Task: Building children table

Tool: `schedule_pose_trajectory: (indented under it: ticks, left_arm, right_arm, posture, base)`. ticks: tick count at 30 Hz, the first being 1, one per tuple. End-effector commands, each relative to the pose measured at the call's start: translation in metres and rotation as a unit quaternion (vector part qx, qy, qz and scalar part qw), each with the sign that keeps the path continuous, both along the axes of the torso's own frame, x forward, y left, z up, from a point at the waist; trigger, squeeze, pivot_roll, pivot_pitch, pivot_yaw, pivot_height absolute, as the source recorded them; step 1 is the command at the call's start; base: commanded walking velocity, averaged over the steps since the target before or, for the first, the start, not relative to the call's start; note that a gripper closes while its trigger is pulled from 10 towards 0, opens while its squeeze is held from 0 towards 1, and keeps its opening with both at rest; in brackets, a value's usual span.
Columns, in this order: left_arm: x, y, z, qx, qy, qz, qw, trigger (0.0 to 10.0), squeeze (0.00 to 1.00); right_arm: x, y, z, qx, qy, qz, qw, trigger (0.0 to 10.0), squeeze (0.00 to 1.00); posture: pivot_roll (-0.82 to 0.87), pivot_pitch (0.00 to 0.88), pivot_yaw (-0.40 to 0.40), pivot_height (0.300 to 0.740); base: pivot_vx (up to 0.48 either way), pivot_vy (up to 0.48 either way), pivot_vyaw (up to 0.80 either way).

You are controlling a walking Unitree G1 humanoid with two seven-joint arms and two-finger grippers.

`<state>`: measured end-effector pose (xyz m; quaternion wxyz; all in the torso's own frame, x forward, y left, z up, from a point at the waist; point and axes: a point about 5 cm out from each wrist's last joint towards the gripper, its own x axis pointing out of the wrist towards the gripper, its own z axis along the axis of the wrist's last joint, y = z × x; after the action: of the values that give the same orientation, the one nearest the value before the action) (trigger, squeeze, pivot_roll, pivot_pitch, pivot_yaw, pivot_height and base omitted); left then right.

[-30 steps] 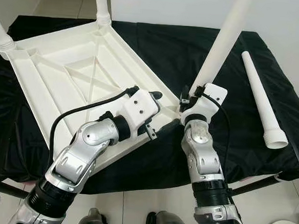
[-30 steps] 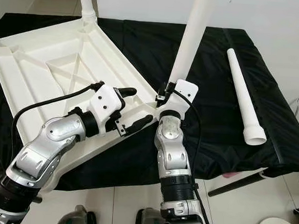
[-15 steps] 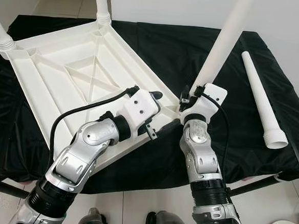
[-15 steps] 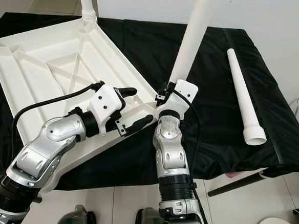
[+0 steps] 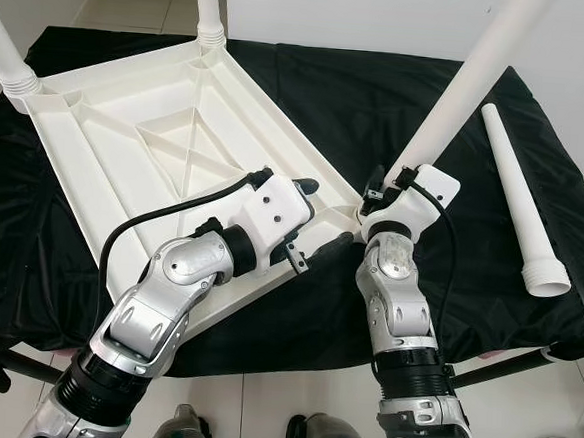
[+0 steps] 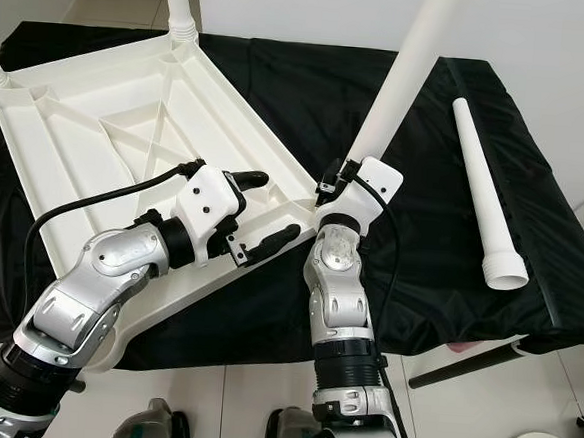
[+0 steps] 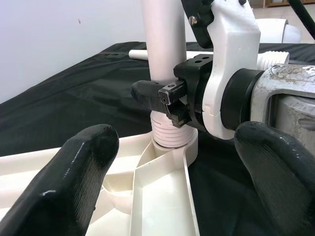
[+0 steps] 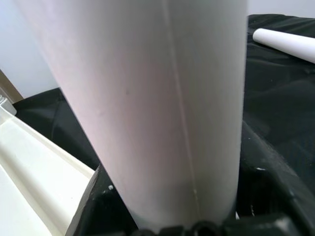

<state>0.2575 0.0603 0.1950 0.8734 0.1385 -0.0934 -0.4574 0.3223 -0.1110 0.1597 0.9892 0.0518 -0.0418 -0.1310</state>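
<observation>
Right claw (image 6: 332, 190) clamps the white leg (image 6: 399, 78) low, steering it into the corner socket of the upturned tabletop (image 5: 156, 159) on the desk (image 5: 321, 91); left claw (image 5: 312, 220), spread wide and empty, hovers near that corner.

Head stereo pair looks forward and down from above onto the upturned table (image 5: 147, 139) on black cloth (image 6: 422, 228); the two eyes share nearly the whole scene. Left wrist camera sits low at the near table corner, facing right toward the standing leg (image 7: 165, 59). Right wrist camera very close against that same leg (image 8: 147, 98).
</observation>
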Motion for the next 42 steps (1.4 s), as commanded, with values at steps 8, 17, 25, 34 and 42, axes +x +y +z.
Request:
schedule_pose_trajectory:
  ticks: [8, 17, 25, 34, 42]
  left_arm:
    - [-0.001, -0.002, -0.001, 0.002, 0.000, 0.000, 1.000, 10.0, 0.00]
    - [-0.001, -0.003, -0.001, 0.003, -0.002, -0.001, 1.000, 10.0, 0.00]
    - [-0.002, -0.003, -0.001, 0.002, -0.001, -0.001, 1.000, 10.0, 0.00]
    - [-0.002, -0.003, -0.001, 0.001, 0.000, -0.003, 1.000, 10.0, 0.00]
    - [-0.003, -0.004, -0.001, 0.001, 0.001, -0.004, 1.000, 10.0, 0.00]
  right_arm:
    - [0.001, 0.008, -0.016, 0.017, 0.043, -0.007, 0.999, 10.0, 0.00]
    - [0.008, 0.013, -0.013, 0.035, 0.060, -0.025, 0.997, 10.0, 0.00]
    - [0.010, 0.012, -0.013, 0.012, 0.066, -0.037, 0.997, 10.0, 0.00]
    - [0.011, 0.011, -0.010, 0.000, 0.056, -0.047, 0.997, 10.0, 0.00]
    - [0.011, 0.011, -0.009, -0.004, 0.057, -0.049, 0.997, 10.0, 0.00]
  posture:
    - [-0.10, 0.049, -0.020, 0.740]
    - [-0.10, 0.043, -0.020, 0.740]
    - [-0.10, 0.043, -0.019, 0.740]
    - [-0.10, 0.047, -0.019, 0.740]
    - [-0.10, 0.054, -0.016, 0.740]
  base:
    - [0.000, 0.000, 0.00]
    - [0.000, 0.000, 0.00]
    - [0.000, 0.000, 0.00]
    - [0.000, 0.000, 0.00]
    - [0.000, 0.000, 0.00]
